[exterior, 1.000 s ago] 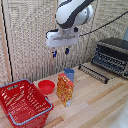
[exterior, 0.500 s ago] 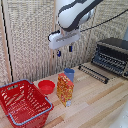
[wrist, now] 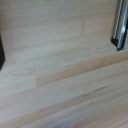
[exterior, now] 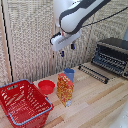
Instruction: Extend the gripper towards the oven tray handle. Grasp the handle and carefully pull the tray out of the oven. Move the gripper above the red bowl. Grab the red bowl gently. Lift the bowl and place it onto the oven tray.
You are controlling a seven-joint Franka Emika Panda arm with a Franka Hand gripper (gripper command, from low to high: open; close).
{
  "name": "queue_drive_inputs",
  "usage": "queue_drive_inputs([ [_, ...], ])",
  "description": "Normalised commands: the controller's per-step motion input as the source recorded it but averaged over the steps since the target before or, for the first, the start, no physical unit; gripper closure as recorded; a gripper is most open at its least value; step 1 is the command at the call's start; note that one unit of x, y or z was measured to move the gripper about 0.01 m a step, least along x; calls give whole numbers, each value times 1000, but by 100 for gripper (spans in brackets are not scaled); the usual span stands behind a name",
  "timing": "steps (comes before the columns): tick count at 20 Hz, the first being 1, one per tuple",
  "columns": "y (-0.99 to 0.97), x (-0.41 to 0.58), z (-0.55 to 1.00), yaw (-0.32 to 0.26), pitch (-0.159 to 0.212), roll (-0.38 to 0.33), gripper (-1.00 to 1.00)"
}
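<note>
My gripper (exterior: 67, 49) hangs empty, fingers parted, high above the table (exterior: 100, 102).
Exterior view: bowl (exterior: 46, 86) sits beside the basket (exterior: 22, 104); the oven (exterior: 113, 56) door lies open, its long axis running toward the view's right. Wrist view: only wood and a dark bar (wrist: 120, 24).

The red bowl (exterior: 46, 86) is small, round and shallow. It sits upright on the wooden table (exterior: 100, 102), near the back edge, empty. The oven (exterior: 112, 55) is a black and grey box at the table's back corner on the exterior view's right. Its front door (exterior: 94, 72) hangs down open, flat over the table. The tray (exterior: 106, 62) of dark bars sits inside the oven. Its handle is too small to tell.
</note>
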Motion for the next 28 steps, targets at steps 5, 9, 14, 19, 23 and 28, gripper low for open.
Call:
queue_drive_inputs([
  [5,-46,0,-7,88,15,-375,-100],
  [9,-66,0,-52,76,20,-375,-100],
  [14,-170,18,-81,77,8,-371,-100],
  [19,-517,51,-179,63,-7,-272,-100],
  [23,-600,133,-244,56,-30,-179,-100],
  [28,-584,157,-164,47,-42,-163,-100],
])
